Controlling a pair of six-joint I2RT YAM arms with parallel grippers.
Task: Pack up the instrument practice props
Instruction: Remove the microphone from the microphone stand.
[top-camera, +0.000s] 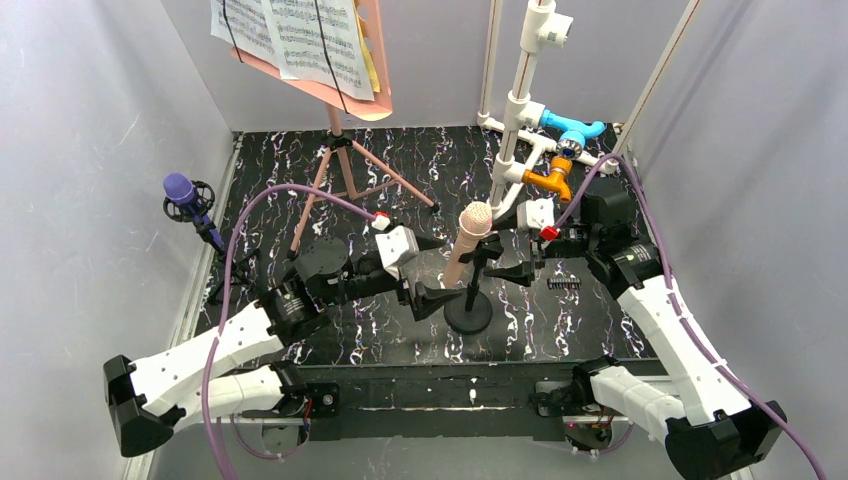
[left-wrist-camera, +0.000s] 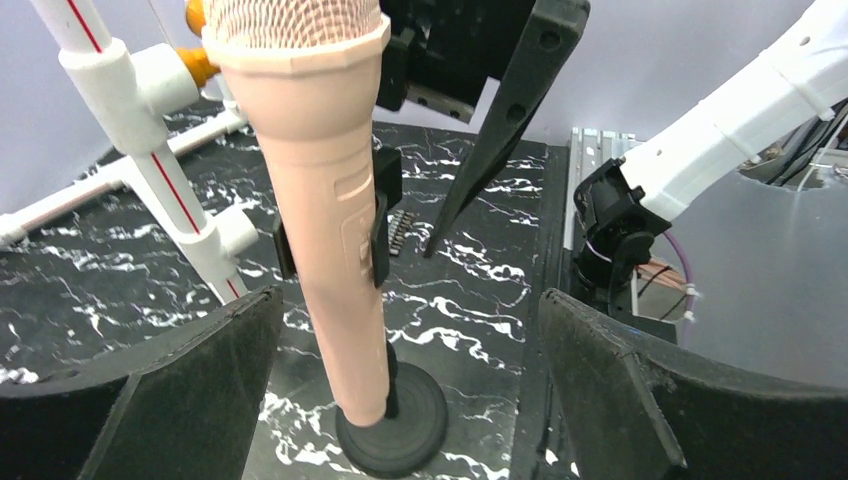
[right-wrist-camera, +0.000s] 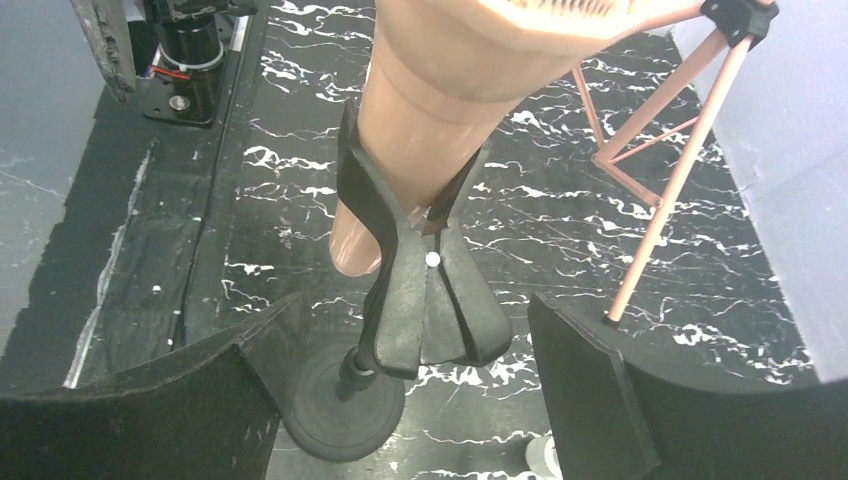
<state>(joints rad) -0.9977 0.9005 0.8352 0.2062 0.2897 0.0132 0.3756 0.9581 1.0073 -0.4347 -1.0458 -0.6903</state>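
Beige microphone (top-camera: 470, 235) sits tilted in its clip on the round black stand (top-camera: 468, 314), middle of the marbled table (top-camera: 600, 325). Left gripper (top-camera: 438, 272) and right gripper (top-camera: 512, 256) flank it, both wide open, neither touching.

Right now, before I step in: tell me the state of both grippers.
Left gripper: open, fingers on either side of the beige microphone, holding nothing.
Right gripper: open, fingers on either side of the microphone clip, holding nothing.
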